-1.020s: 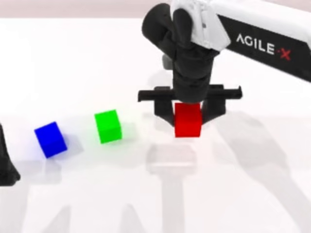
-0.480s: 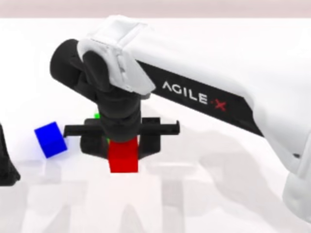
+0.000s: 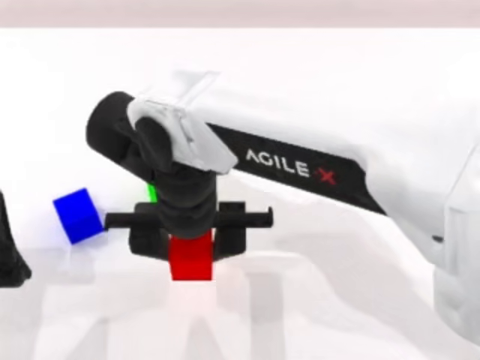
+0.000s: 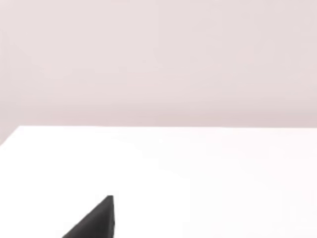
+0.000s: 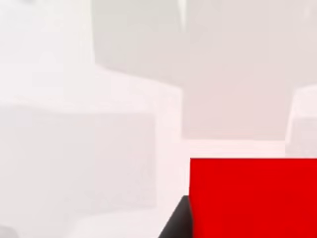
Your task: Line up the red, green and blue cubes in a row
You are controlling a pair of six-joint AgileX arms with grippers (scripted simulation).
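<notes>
Right gripper (image 3: 190, 238) clamping red cube (image 3: 190, 259), hiding green cube (image 3: 152, 192), blue cube (image 3: 78, 216) leftward

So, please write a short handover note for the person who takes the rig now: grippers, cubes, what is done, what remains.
Right gripper: shut on the small matte bright red cube, over the table's left half, reaching in from the right.
Left gripper: parked at the table's left edge, mostly out of view.
Small matte deep blue cube: on the white table, left of the right gripper.
Small matte bright green cube: nearly hidden behind the right arm; only a sliver shows.
Done: red cube grasped and brought beside the other two.
Left: release the red cube, then check the row of three.
</notes>
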